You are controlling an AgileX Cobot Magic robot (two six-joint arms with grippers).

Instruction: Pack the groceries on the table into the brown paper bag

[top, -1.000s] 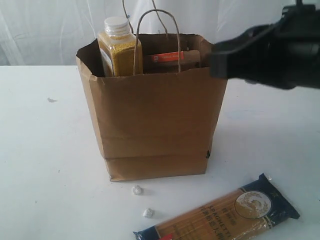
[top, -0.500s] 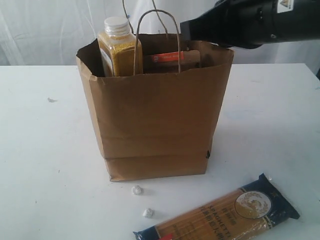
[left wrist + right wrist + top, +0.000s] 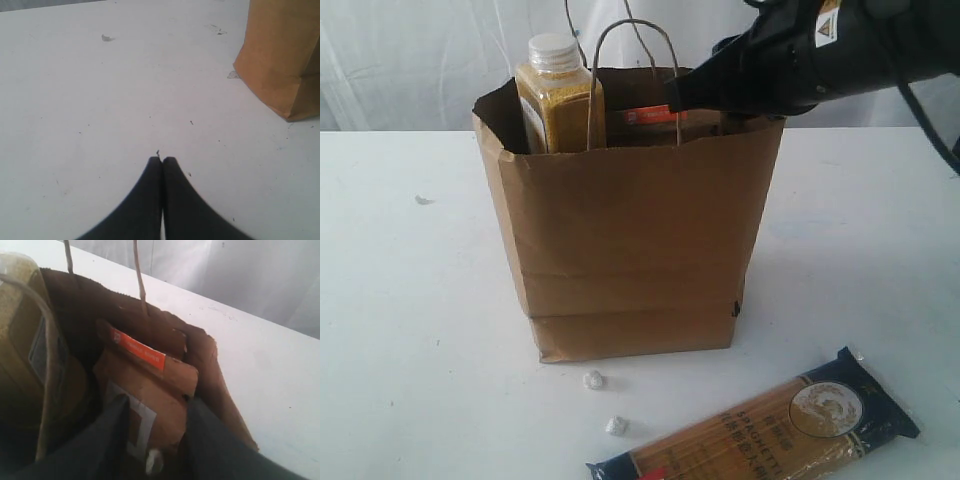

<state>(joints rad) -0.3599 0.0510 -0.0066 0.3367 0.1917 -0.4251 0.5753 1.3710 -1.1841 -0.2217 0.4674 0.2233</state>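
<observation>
The brown paper bag stands upright mid-table. Inside it are the yellow-grain bottle on the left and the kraft pouch with orange strip on the right. The dark-blue spaghetti packet lies on the table in front of the bag. My right gripper reaches in over the bag's right rim. In the right wrist view my right gripper is open, with the pouch showing between its fingers and the bottle beside it. My left gripper is shut on nothing above bare table, away from the bag.
Two small crumpled white scraps lie in front of the bag. A small dark mark sits on the table at the left. White curtain hangs behind the table.
My right arm has swung left and down from beside the bag to over its open top. Its jaws have parted. The left gripper has stayed shut.
</observation>
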